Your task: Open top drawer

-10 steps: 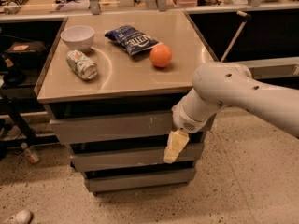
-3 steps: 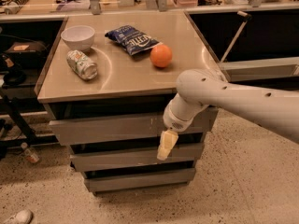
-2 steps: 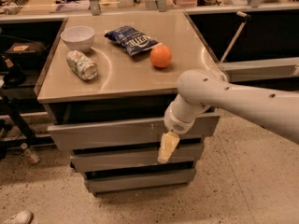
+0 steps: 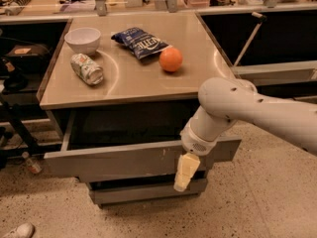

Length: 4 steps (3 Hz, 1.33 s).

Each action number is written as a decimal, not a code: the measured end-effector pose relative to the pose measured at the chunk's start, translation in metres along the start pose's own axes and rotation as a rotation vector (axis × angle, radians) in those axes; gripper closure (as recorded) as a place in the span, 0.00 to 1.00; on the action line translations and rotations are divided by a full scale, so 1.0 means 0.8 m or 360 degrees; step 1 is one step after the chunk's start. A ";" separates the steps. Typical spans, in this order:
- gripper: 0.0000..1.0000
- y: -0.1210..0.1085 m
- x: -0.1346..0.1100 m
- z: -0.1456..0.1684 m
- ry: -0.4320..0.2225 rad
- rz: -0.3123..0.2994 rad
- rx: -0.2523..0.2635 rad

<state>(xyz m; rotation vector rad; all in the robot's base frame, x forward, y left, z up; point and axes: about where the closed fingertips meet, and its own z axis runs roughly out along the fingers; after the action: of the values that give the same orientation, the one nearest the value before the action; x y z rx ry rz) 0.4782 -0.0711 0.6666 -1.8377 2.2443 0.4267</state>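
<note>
The top drawer [image 4: 114,160] is a long grey metal front with small pale scratches right of centre. It stands pulled well out from under the tan counter top [image 4: 129,86], and its dark inside shows behind the front. My gripper [image 4: 182,173], cream coloured at the end of the white arm [image 4: 233,105], hangs at the drawer front's right part, against its top edge and face. A narrower grey drawer [image 4: 143,192] shows below, pushed in.
On the counter top stand a white bowl [image 4: 82,38], a can lying on its side [image 4: 86,68], a blue chip bag [image 4: 141,42] and an orange [image 4: 171,59]. A dark cart stands at the left [image 4: 15,83]. A bottle [image 4: 30,162] and a shoe [image 4: 17,230] lie on the floor.
The top drawer has slid out toward the camera, from nearly flush to well open. My gripper and arm have come back with the drawer front.
</note>
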 end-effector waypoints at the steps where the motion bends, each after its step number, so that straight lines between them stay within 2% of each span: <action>1: 0.00 0.025 0.006 -0.013 0.0002 0.0013 -0.0054; 2: 0.00 0.019 0.003 -0.007 -0.0008 -0.0010 -0.0072; 3: 0.00 0.015 -0.001 0.022 -0.0067 -0.0038 -0.0141; 4: 0.00 0.015 -0.006 0.029 -0.0074 -0.0065 -0.0159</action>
<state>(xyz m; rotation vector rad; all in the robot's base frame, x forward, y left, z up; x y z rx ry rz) 0.4669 -0.0563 0.6474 -1.8974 2.1881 0.5777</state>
